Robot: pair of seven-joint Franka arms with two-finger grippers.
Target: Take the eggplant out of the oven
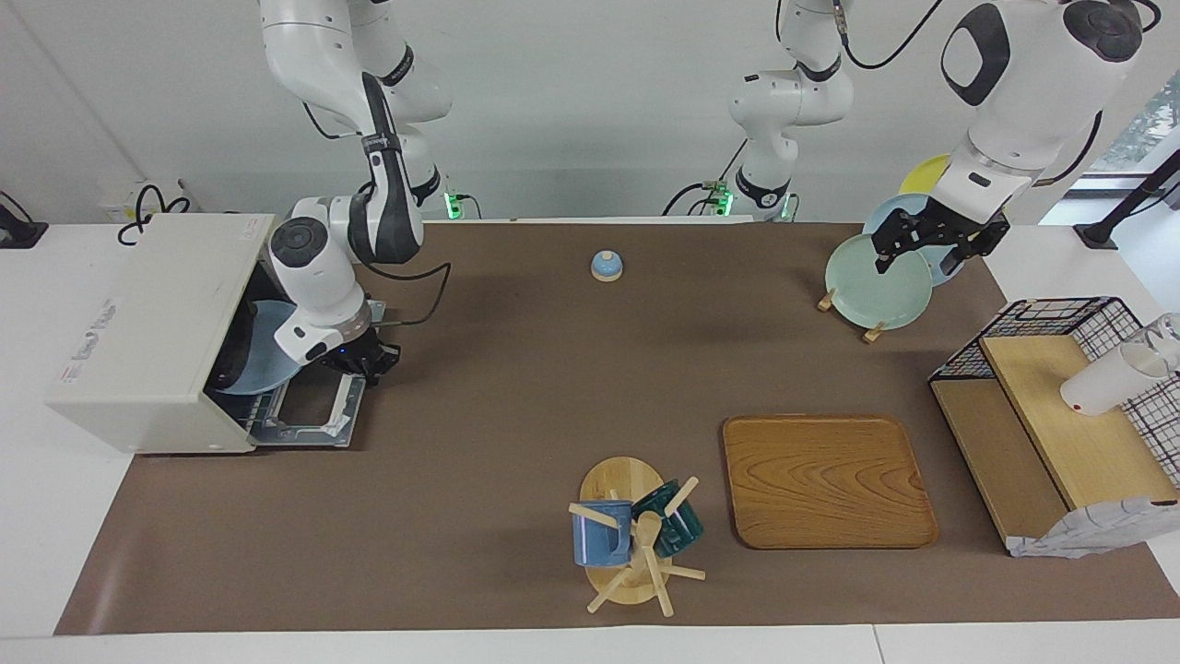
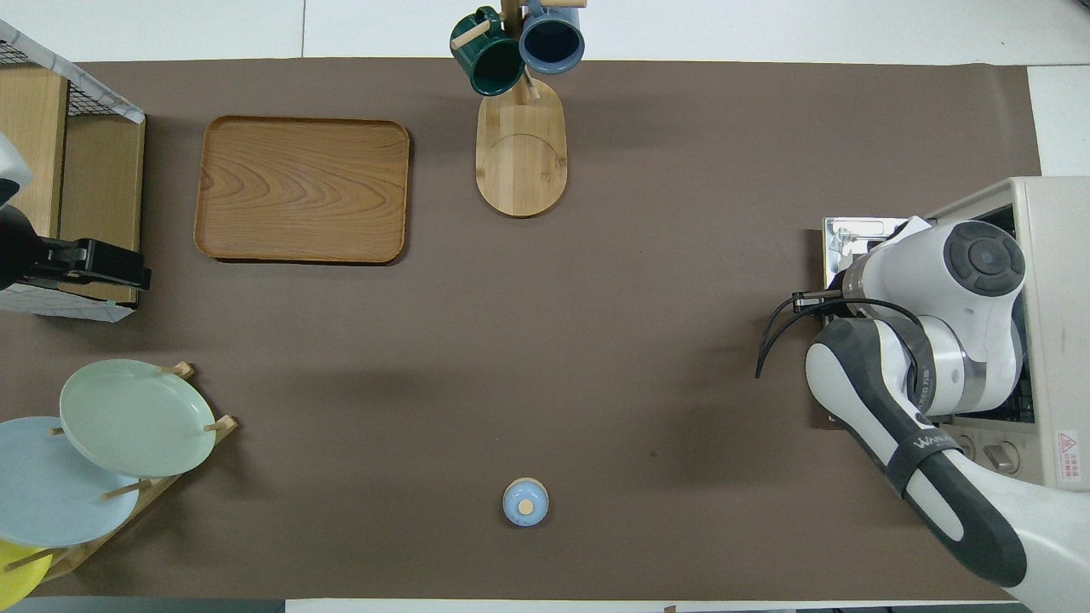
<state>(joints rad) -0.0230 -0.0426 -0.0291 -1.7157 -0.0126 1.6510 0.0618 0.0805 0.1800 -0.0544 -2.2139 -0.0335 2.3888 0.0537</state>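
The eggplant cannot be made out for certain: a dark shape lies at the inner edge of a pale blue plate (image 1: 263, 355) inside the oven (image 1: 147, 323), and I cannot tell whether that is it. The oven stands at the right arm's end of the table, its door (image 1: 309, 410) open and lying flat on the brown mat (image 1: 479, 397). The right gripper (image 1: 364, 360) is clenched at the door's outer edge; whether it grips the handle I cannot tell. On the mat are a small blue bell (image 1: 606, 266) near the robots, a mug tree (image 1: 636, 535) and a wooden tray (image 1: 825, 480) farther out. The left gripper (image 1: 926, 249) hangs released over the left arm's end of the table. A wire basket shelf (image 1: 1060, 318) stands at the left arm's end. The white table (image 1: 28, 553) meets a plain white wall (image 1: 572, 111).
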